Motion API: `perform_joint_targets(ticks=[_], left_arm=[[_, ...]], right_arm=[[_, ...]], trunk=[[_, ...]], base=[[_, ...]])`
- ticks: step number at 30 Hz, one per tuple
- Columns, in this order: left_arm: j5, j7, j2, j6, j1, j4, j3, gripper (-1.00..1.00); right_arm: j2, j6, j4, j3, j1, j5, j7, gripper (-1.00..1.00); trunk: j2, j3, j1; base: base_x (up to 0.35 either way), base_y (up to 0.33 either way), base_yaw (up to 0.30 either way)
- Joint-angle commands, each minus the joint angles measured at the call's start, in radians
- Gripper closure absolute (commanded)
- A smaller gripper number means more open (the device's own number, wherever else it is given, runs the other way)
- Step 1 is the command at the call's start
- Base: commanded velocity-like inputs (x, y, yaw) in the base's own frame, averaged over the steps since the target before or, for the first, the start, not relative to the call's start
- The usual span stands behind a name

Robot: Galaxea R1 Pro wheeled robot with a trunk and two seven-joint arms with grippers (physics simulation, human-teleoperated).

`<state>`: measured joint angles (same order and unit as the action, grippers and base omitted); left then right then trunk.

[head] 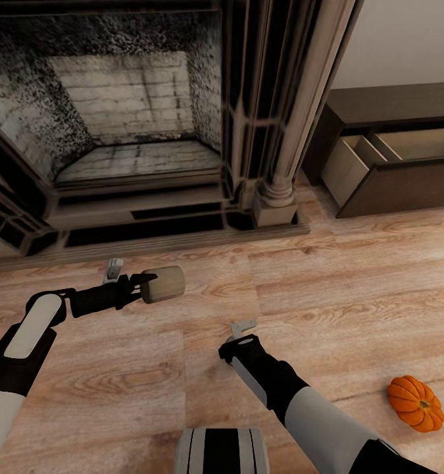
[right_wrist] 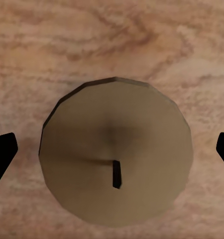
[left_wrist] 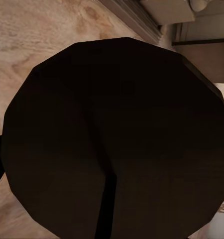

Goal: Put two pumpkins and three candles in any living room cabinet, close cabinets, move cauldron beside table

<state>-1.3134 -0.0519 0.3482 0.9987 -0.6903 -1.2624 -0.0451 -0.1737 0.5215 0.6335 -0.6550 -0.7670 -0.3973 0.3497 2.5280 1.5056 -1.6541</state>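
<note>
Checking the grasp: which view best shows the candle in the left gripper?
Head view: the candle shows whole, sideways in the left gripper. Left wrist view gives a dark close-up face of it. Right wrist view has a candle top; same one unclear.

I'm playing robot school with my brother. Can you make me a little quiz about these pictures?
1. True or false: the cabinet drawer is shut.
2. What does the left gripper hold? A) a cup B) a candle C) nothing
3. Fill in: the pumpkin lies on the wooden ____.
Key: 1 false, it is pulled open; 2 B; 3 floor.
</note>
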Motion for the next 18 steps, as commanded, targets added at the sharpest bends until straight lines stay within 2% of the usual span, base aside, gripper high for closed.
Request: perform_joint_targets(ticks=[1,8,18], left_arm=[[-0.001,-0.002,0.0,0.0,0.0,0.0,0.0,1.0],[-0.001,-0.002,-0.001,0.0,0.0,-0.001,-0.001,1.0],[0.0,-0.035,-0.001,0.0,0.0,-0.002,-0.001,1.0]], right_arm=[[0.0,0.0,0.0,0.0,0.0,0.0,0.0,-1.0],[-0.001,0.0,0.0,0.0,0.0,0.001,0.003,-1.0],[-0.001,0.001,0.0,-0.001,0.0,0.002,0.005,-1.0]], trunk=[[0.0,0.0,0.0],[0.002,0.027,-0.003],[0.004,0.058,-0.007]], base=[[0.0,0.0,0.0],[0.0,0.0,0.0],[0.0,0.0,0.0]])
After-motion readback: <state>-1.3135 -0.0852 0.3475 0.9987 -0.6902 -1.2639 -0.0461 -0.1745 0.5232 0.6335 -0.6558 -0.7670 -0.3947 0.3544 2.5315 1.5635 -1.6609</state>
